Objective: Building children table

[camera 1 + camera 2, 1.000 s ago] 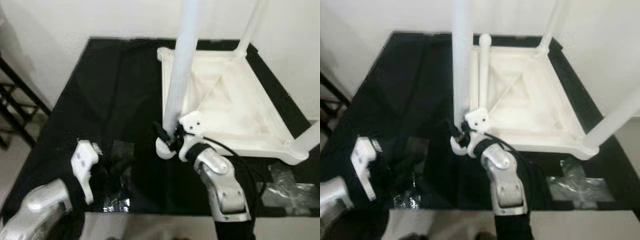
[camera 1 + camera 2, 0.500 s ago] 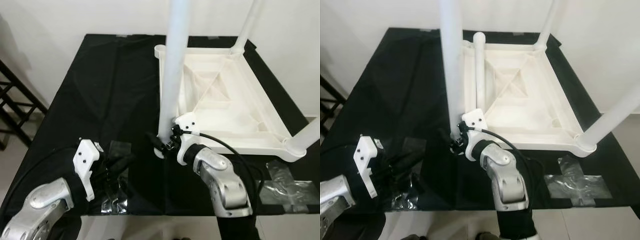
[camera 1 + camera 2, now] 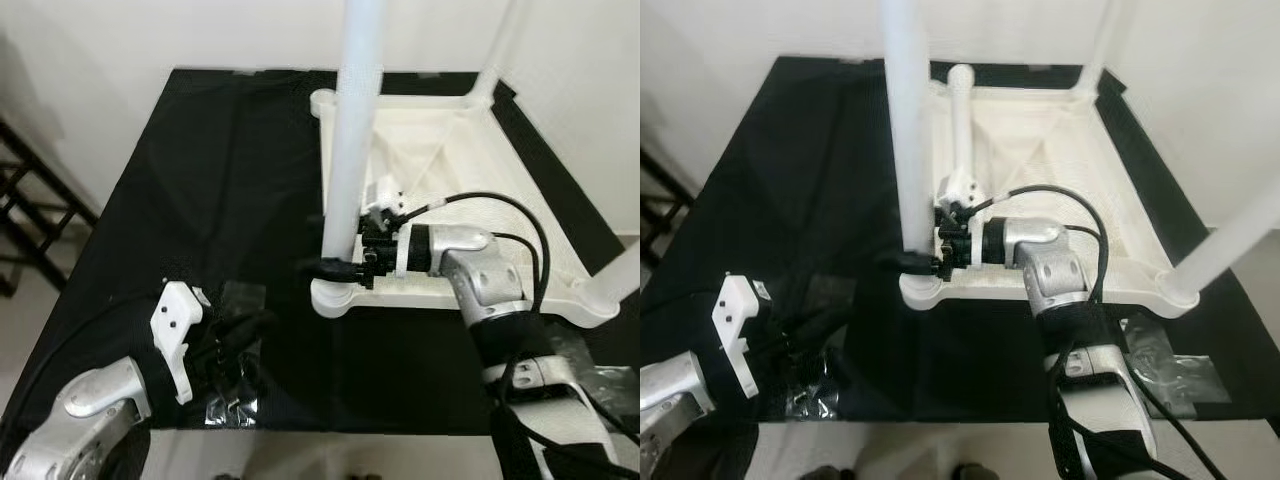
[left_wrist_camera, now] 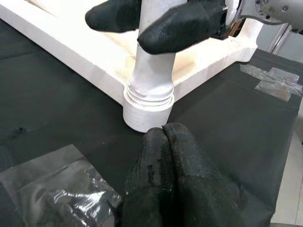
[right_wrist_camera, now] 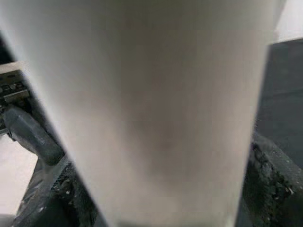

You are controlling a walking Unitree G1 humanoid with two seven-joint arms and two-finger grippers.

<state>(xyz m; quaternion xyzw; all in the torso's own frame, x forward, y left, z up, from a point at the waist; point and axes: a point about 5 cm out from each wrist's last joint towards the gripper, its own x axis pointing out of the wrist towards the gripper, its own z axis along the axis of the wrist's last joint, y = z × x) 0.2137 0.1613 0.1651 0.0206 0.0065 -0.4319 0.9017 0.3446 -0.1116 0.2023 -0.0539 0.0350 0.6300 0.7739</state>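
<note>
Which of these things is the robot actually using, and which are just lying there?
In use: the upturned white table top; the white leg standing in its near corner socket; the right end effector, shut on that leg.

Lying about: clear plastic wrap on the black cloth; the idle left end effector; a dark rack.

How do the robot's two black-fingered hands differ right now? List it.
1. The right hand is clamped around the upright white plastic table leg just above its corner socket; the left hand holds nothing.
2. The right hand reaches in sideways over the upturned white tabletop; the left hand is held above the black cloth.
Both have black fingers.
</note>
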